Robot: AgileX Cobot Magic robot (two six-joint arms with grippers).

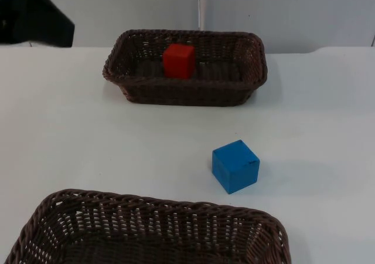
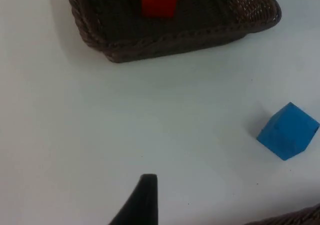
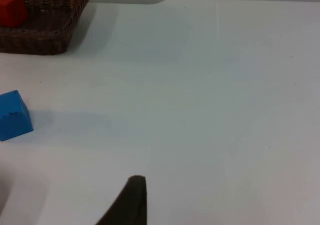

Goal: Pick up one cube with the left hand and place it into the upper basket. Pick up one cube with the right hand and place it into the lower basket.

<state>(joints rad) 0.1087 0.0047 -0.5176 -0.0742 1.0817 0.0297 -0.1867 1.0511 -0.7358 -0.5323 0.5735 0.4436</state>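
While the red cube [image 1: 179, 60] sits inside the upper basket [image 1: 185, 92], toward its left half and near the far wall, the blue cube [image 1: 235, 165] rests on the white bench [image 1: 88, 146] in the open stretch between the two baskets, turned at an angle to the bench edge. It lies nearer the lower basket [image 1: 146, 208], just beyond that basket's far rim and toward its right end, touching neither basket. The left wrist view looks onto the same upper basket [image 2: 170, 45] with the red cube [image 2: 159, 0] in it and the blue cube [image 2: 288, 130] apart on the bench. Part of the left arm [image 1: 32, 12] shows as a dark shape at the far left. A single black fingertip [image 2: 142, 200] of the left hand hangs above bare bench, and likewise one fingertip [image 3: 130, 200] of the right hand, well away from the blue cube [image 3: 14, 115]. Whether either hand is released or clenched cannot be told; neither appears to carry anything.
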